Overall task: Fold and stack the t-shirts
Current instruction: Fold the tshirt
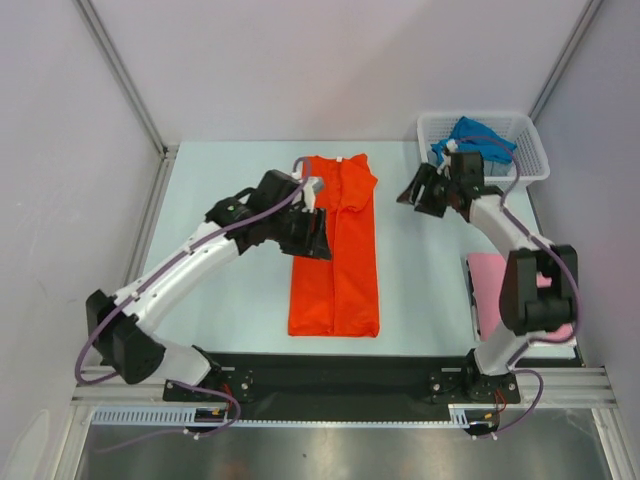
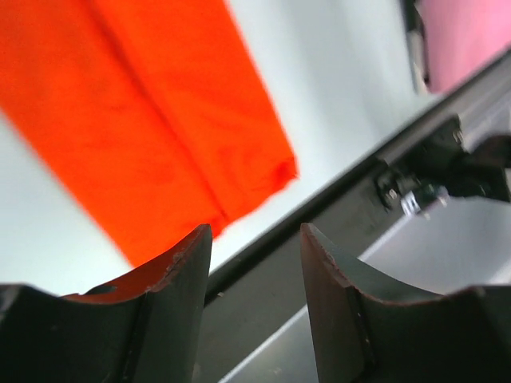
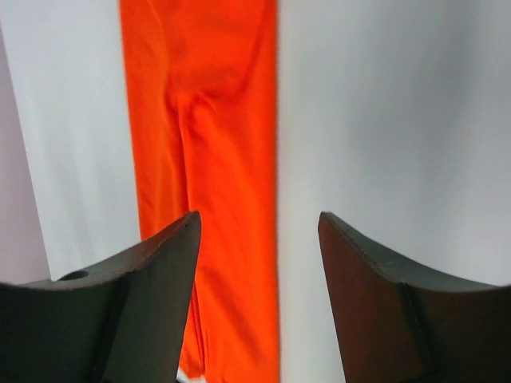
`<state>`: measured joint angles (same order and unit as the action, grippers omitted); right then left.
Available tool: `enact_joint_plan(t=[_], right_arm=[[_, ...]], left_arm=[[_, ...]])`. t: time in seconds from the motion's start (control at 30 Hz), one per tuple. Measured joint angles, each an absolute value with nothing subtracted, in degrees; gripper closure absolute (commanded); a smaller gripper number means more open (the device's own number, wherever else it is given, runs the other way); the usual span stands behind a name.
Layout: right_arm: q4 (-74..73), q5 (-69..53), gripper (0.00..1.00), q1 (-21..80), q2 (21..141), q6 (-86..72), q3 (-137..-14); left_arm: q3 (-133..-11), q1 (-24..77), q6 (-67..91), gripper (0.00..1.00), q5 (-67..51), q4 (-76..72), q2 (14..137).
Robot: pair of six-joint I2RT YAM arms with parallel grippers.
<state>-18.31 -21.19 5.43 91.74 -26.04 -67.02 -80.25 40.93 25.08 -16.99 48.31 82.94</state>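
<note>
The orange-red t-shirt [image 1: 335, 250] lies on the table folded lengthwise into a long strip, collar at the far end. My left gripper [image 1: 312, 238] hovers over its left edge, open and empty; in the left wrist view [image 2: 255, 231] the shirt's near end [image 2: 160, 120] shows beyond the fingers. My right gripper [image 1: 412, 195] is open and empty, just right of the shirt's far end; its wrist view [image 3: 257, 217] looks along the strip [image 3: 215, 159]. The pink t-shirt [image 1: 492, 282] lies folded at the right, partly under my right arm. The blue t-shirt [image 1: 475, 140] sits crumpled in the basket.
A white mesh basket [image 1: 530, 160] stands at the far right corner. A black strip and metal rail [image 1: 340, 375] run along the near table edge. Frame posts and grey walls close in the sides. The pink cloth also shows in the left wrist view [image 2: 467, 40].
</note>
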Motion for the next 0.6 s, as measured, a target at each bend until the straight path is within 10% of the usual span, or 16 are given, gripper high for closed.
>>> enact_joint_plan(t=[0.6], right_arm=[[-7.94,-26.33,0.25,15.09,142.02,-22.31,-124.46]], left_arm=[[-54.81,30.63,28.71,0.48,-12.71,40.71,66.81]])
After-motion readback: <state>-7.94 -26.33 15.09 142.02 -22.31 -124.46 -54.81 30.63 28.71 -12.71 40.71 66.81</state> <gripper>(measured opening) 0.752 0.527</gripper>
